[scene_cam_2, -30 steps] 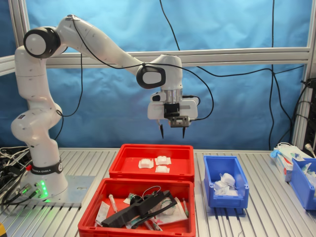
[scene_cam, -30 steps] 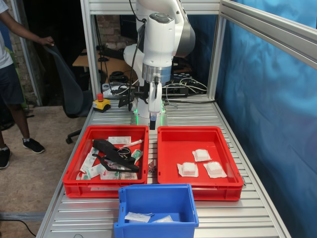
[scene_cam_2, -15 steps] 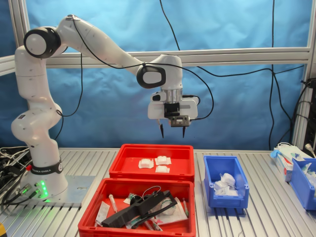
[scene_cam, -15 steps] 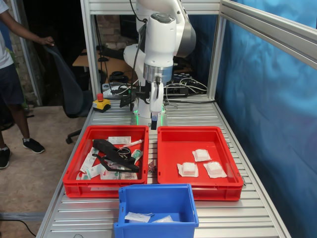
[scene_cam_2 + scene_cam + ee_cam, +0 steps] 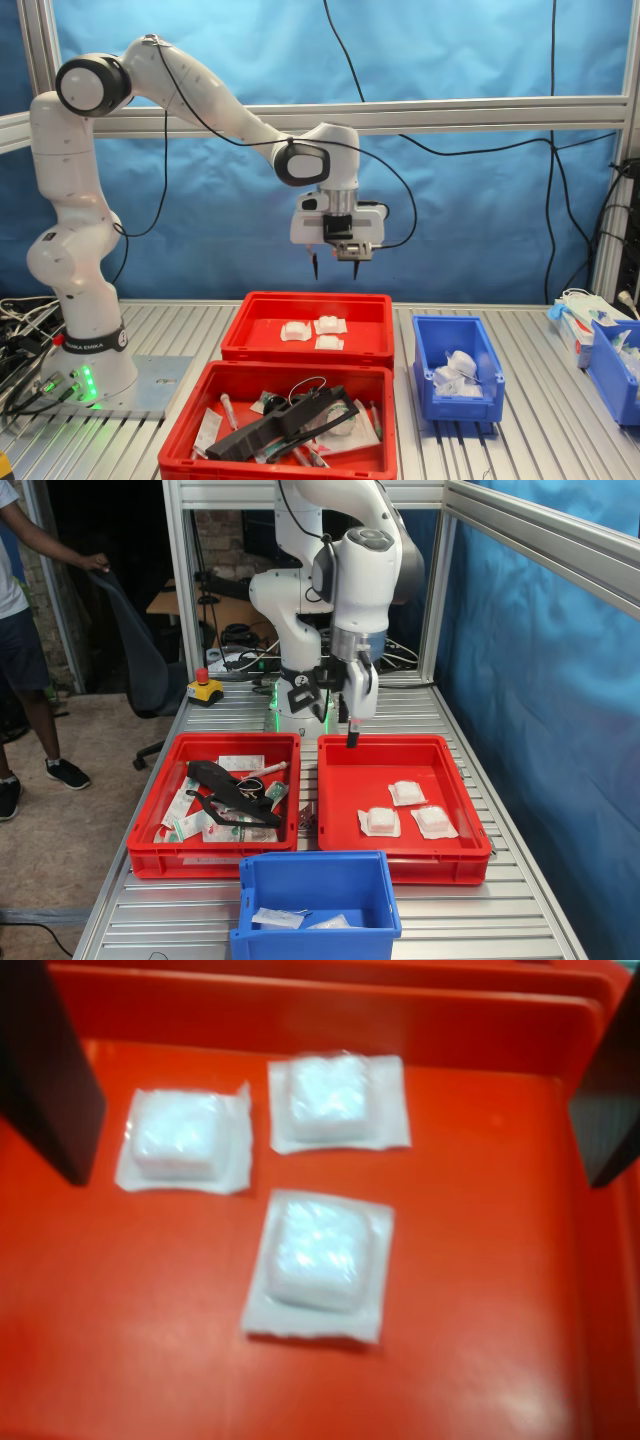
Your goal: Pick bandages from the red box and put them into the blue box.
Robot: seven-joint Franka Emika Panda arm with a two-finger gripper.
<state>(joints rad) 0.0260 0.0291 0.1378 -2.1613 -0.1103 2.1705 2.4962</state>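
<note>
Three white square bandages lie in the red box, toward its side nearest the blue curtain. My gripper hangs open and empty above this box, pointing straight down, well clear of the packets. In the wrist view its black fingers frame the three packets. The blue box stands beside the red trays and holds a few white packets.
A second red tray holds a black strap, scissors and long printed packets. Another blue bin and a white carton sit at the second exterior view's right. A person stands off the table beyond an emergency button.
The arm has swung toward the first exterior view's right and sunk a little, bringing the open gripper from above the gap between the trays to above the red box.
</note>
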